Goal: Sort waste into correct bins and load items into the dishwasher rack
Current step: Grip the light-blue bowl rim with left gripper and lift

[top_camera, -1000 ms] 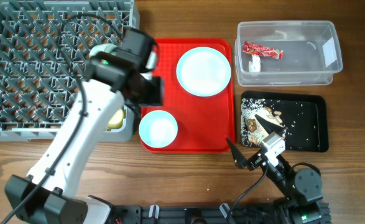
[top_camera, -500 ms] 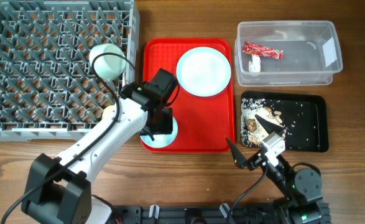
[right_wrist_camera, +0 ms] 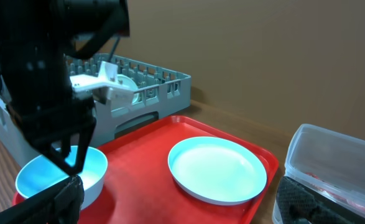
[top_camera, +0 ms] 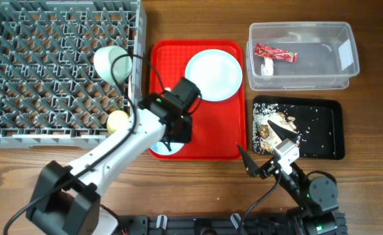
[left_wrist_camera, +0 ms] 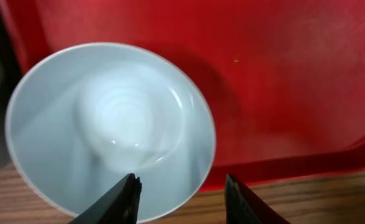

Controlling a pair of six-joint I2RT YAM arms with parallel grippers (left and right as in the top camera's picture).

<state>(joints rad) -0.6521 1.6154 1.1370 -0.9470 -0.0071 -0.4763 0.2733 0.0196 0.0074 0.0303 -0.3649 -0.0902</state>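
Because the left gripper (left_wrist_camera: 181,183) is open with nothing in it, the step in hand looks like picking up the pale-blue bowl (left_wrist_camera: 107,121). The bowl sits in the 7 o'clock corner of the red tray (top_camera: 222,129). Its rim at about 5 o'clock lies between the two fingers (left_wrist_camera: 127,198).

To do this well, I think the gripper should go down until one finger is inside the bowl and one is outside, then close on the rim. The bowl looks smooth (it could slip), so the squeeze should be firm. It should lift straight up before it heads to the grey rack (top_camera: 54,65), at 9 o'clock from the tray. The mint-green bowl (top_camera: 111,62) and the yellow cup (top_camera: 117,121) are by the rack's 3 and 4 o'clock edge, so free pegs are the place to aim for.

The right gripper (right_wrist_camera: 179,196) sits wide open and holds nothing, at 5 o'clock from the tray.

I see no words I can read. The red wrapper (top_camera: 275,53) in the clear tub (top_camera: 348,72) has marks on it, but they are too small to make out.
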